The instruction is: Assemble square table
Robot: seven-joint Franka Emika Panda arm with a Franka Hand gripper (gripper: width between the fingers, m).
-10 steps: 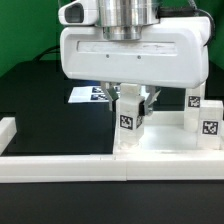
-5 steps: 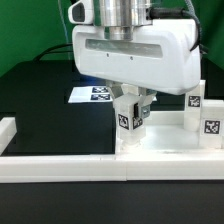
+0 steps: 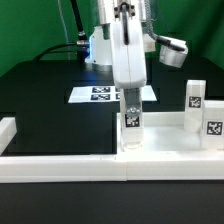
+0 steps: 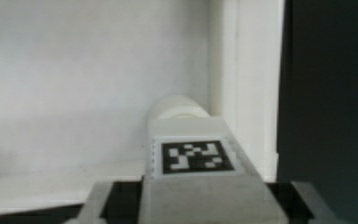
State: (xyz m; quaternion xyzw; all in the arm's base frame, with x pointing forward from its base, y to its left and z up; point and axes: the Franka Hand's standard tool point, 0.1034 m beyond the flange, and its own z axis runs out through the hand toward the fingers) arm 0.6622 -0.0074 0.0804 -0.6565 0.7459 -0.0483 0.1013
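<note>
I have one of the short white legs [image 3: 131,118] clamped between my fingers [image 4: 179,190], which stand partly closed, their pads pressed to the leg's two flanks; in the wrist view the leg's black-and-white tag sits just above my fingers and the leg runs away from me toward the white panel. In the exterior view the leg stands upright at the near corner of the square tabletop [image 3: 170,145] toward that view's left, its foot touching or almost touching the panel; I cannot tell whether it has entered the corner socket, since the leg hides that spot. Two more legs [image 3: 195,96] [image 3: 212,127] stand upright on the panel at the exterior view's right. The panel lies on the black bench [image 3: 45,110], tight against the low white border wall [image 3: 60,166], and the marker board [image 3: 100,94] lies flat behind it. I judge that I am fitting this leg into its socket. The next move, as I read it, calls for holding the leg plumb over the hole, pressing it down and turning it until it seats, without pushing the panel sideways.
</note>
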